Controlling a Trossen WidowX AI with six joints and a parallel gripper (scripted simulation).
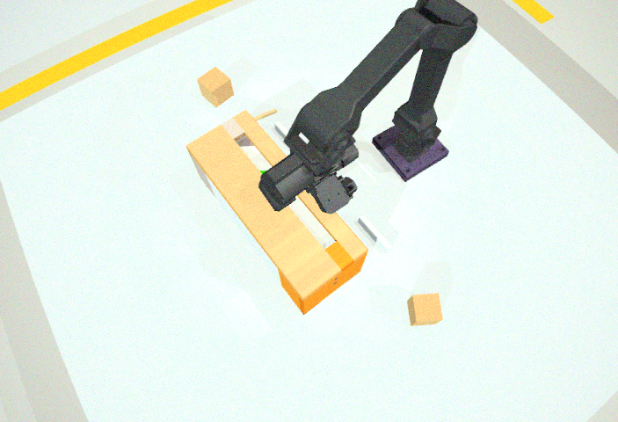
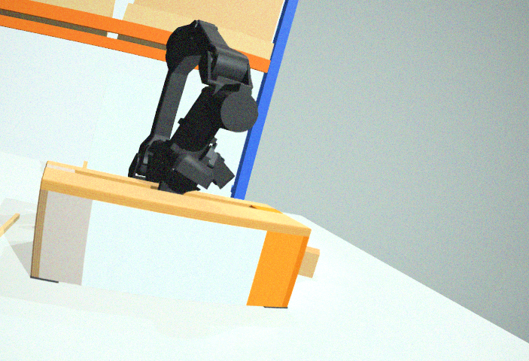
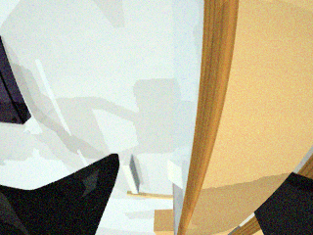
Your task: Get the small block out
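The box stands upright, with a long slot in its top. It has a grey-white end and an orange end. Only a green sliver of the small block shows through the slot in the top view, beside the arm's wrist; the rest is hidden. The exterior view and the wrist view do not show the block. My gripper is open and empty. Its fingers stand either side of the box's narrow top strip, one over the outer side and one by the slot. The fingertips are hidden in the top view.
Wooden cubes lie off both box ends. A thin wooden stick lies near the grey-white end. Low pale bars lie on the robot's side, near the purple arm base.
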